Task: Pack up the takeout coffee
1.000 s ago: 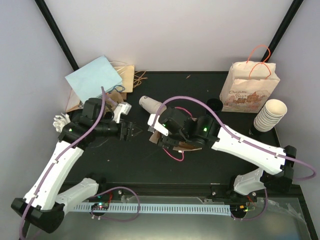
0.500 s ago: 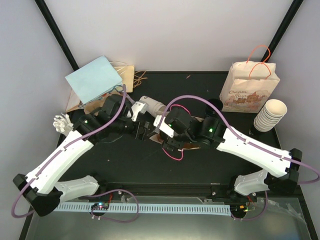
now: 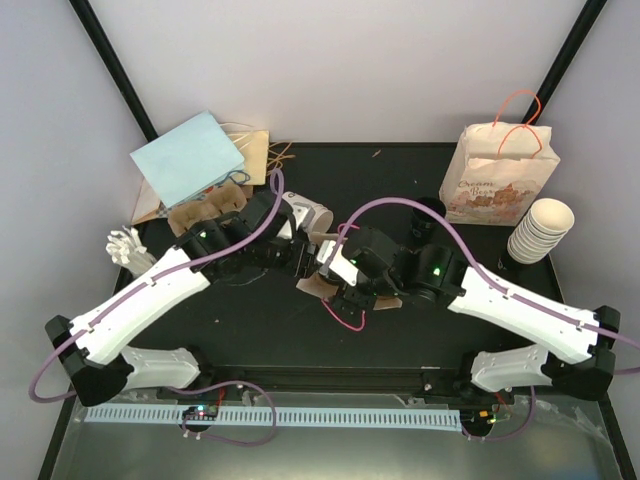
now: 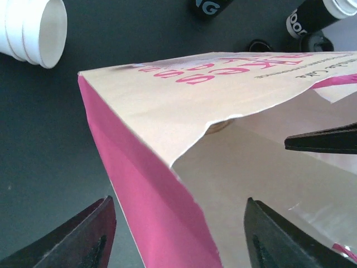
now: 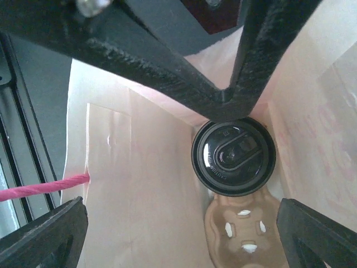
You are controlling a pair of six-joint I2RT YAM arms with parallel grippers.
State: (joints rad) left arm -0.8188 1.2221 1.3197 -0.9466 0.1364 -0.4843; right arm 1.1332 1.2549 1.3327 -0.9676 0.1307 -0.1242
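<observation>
Coffee cup with black plastic lid (image 5: 233,153) sat deep inside the pink-sided paper bag (image 4: 167,111), beside a brown pulp carrier (image 5: 240,229). You had the 2 pincers spread wide, gripping nothing: left gripper (image 4: 177,202) straddled the bag's mouth edge, right gripper (image 5: 181,209) reached inside. Loading looked done; withdrawal and closing likely remained.

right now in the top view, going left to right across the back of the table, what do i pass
white bundle → light blue bag → white cup lying on its side → black cup → printed paper bag → stack of white cups
</observation>
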